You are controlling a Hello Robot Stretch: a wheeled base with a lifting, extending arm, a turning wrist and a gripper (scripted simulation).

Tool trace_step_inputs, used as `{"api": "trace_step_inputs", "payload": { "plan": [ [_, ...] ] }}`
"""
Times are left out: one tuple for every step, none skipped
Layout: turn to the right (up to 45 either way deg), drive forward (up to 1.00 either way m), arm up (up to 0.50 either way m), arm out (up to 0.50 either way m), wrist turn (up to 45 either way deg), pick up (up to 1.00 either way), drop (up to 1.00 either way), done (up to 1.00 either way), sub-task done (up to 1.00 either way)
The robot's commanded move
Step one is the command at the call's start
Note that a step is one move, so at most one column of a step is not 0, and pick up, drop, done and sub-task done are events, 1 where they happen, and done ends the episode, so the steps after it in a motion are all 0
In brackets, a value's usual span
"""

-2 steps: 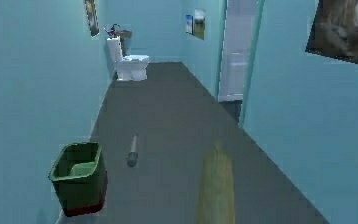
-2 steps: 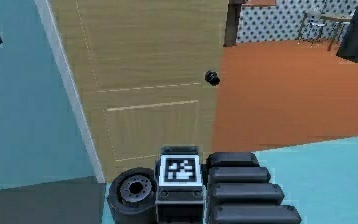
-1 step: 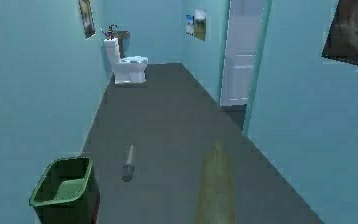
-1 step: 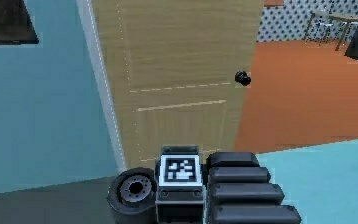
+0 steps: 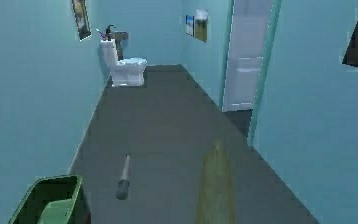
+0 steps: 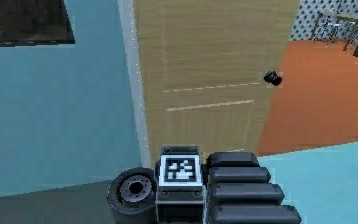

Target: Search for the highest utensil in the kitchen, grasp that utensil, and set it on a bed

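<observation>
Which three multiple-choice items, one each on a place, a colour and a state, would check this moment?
1. Where does the white porcelain toilet stand in the forward view?
A. Beside the near bin
B. At the room's far end, by the left wall
C. In the right-hand doorway

2. What colour is the floor past the tan wooden panelled door in the arm side view?
A. White
B. Green
C. Orange

3. How is the slim grey stick-like object placed?
A. Lying flat on the dark grey floor
B. Leaning on a wall
C. Standing upright

Answers: 1 B, the toilet sits far up the picture near the teal left wall; 2 C, the orange floor shows right of the door; 3 A, its whole length rests on the floor.
</observation>
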Motion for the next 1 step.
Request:
{"api": "trace_step_inputs", "payload": {
  "plan": [
    [6.0,0.0,0.0,0.0,0.0,0.0,0.0,0.0,0.0]
  ]
}}
